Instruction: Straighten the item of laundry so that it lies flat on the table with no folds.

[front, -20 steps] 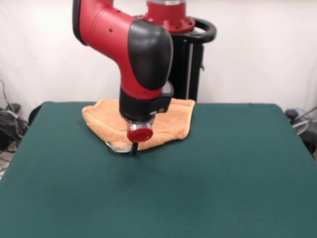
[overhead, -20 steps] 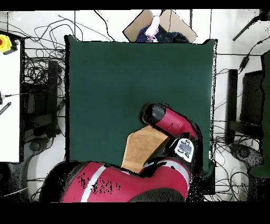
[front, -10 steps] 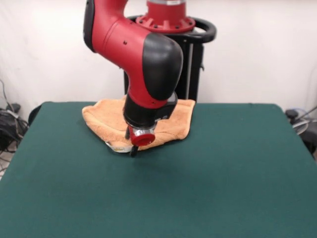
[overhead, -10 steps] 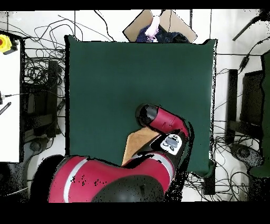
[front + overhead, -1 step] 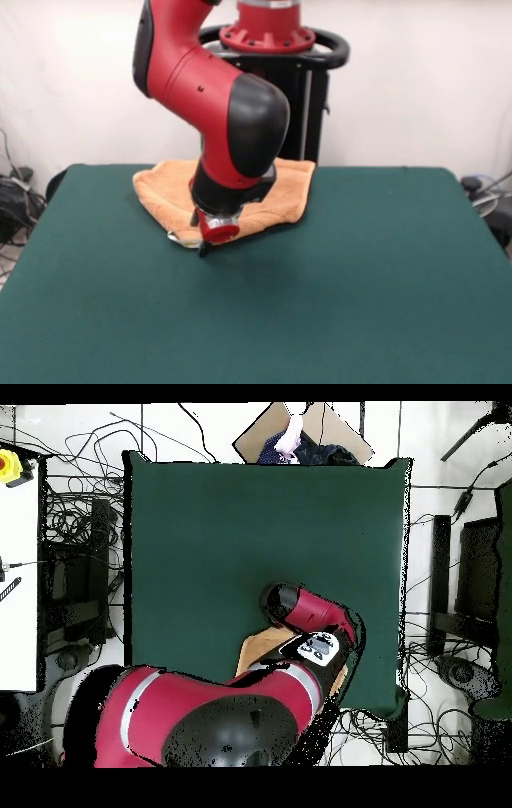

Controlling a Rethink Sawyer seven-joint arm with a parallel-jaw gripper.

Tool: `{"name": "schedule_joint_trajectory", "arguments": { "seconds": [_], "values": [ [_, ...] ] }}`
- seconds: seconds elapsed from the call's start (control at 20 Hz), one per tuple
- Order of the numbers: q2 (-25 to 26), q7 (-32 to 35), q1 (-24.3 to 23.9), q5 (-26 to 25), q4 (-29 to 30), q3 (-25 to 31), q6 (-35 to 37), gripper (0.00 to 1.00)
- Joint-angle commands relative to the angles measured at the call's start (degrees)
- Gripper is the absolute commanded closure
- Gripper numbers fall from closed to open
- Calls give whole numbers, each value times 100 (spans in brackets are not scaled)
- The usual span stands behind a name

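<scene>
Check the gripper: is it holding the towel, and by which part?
Cannot be told. The gripper is down at the towel's front edge, but its tips are too hidden to show a grasp.

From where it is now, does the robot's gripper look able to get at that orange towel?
Probably yes. The gripper hangs right at the near edge of the folded towel, low over the table, with nothing between them. Its jaws are open.

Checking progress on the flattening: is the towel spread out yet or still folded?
Still folded. The towel lies doubled over near the table's far edge, with thick rounded folds along its sides. The gripper is at its front edge.
</scene>
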Motion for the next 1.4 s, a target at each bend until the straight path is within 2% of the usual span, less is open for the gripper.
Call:
{"name": "schedule_joint_trajectory", "arguments": {
  "seconds": [0.05,0.3,0.35,0.95,1.4],
  "values": [
    [285,779,-47,41,-444,235,-40,0],
    [331,800,-46,26,-506,140,-18,0],
    [340,821,-36,31,-510,121,-12,100],
    [197,755,-31,53,-380,147,154,100],
    [-189,736,152,-3,-158,-26,488,100]
  ]
}}
